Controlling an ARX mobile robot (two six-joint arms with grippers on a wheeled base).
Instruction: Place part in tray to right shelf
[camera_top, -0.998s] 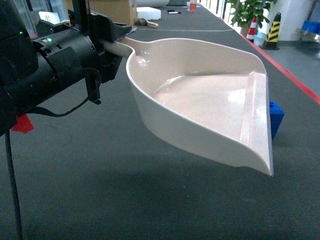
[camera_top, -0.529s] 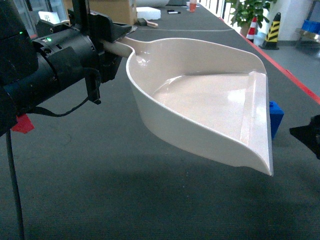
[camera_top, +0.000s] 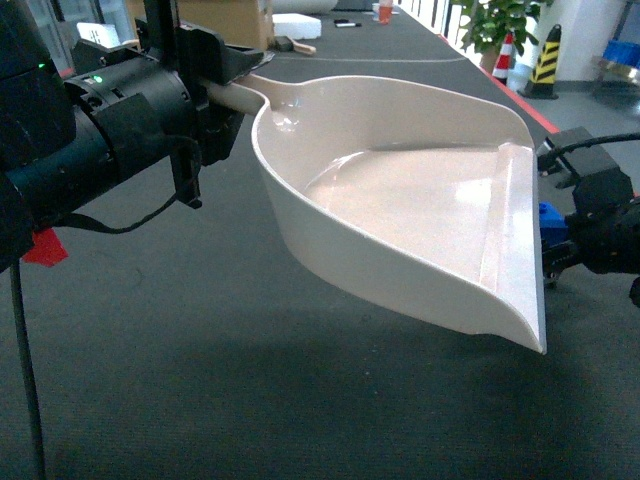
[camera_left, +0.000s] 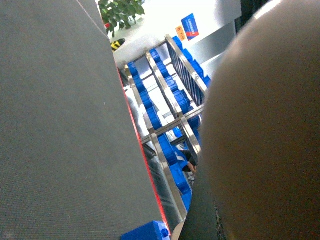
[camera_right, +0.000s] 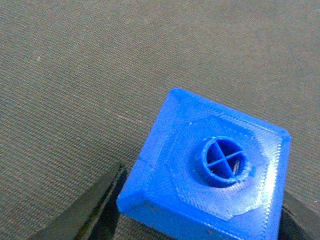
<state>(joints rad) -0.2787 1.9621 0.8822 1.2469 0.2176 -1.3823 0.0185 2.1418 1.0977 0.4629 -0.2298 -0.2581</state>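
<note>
My left gripper (camera_top: 232, 85) is shut on the long handle of the cream tray (camera_top: 420, 200) and holds it tilted above the dark table. The tray's underside (camera_left: 270, 130) fills the right of the left wrist view. The small blue part (camera_top: 551, 222) stands on the table just behind the tray's front lip, mostly hidden by it. It also shows as the part (camera_left: 145, 232) at the bottom of the left wrist view. My right gripper (camera_top: 552, 248) reaches in from the right. In the right wrist view the part (camera_right: 210, 170) sits knob-up between the open gripper (camera_right: 200, 200), one dark finger (camera_right: 87, 210) on each side.
A steel rack with blue crates (camera_left: 165, 95) stands beyond the table's red edge (camera_left: 142, 155); I cannot tell whether it is the right shelf. A cardboard box (camera_top: 235, 15), a potted plant (camera_top: 495, 20) and striped cones (camera_top: 545, 60) stand far back. A red tag (camera_top: 45, 245) lies left.
My right gripper has come into the head view from the right and now straddles the blue part. The tray and the left arm have not moved.
</note>
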